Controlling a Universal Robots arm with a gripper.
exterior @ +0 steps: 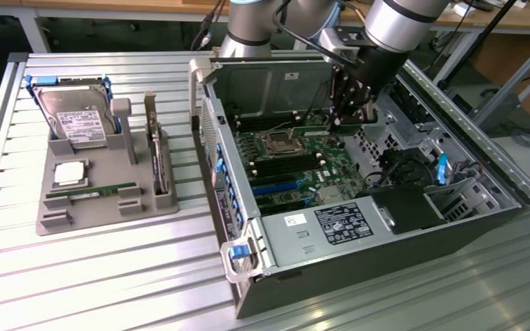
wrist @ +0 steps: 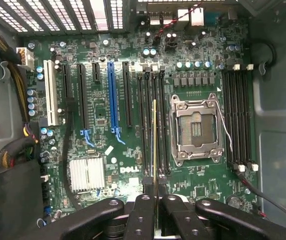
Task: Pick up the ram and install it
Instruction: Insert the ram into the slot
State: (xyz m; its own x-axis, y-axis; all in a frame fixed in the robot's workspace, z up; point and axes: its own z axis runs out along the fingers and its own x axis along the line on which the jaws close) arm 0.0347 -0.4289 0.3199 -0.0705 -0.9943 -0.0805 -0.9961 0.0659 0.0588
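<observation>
One ram point(wrist: 155, 145) sits edge-on, clamped between your gripper point(wrist: 155, 202) fingers point(wrist: 144, 210), low in the frame's centre, over the motherboard point(wrist: 107, 125) slots beside the CPU socket point(wrist: 197, 127).

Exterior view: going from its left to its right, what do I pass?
Silver labelled hard drive in the grey holder tray → upright expansion card → open black computer case with the green motherboard → gripper over it.
</observation>
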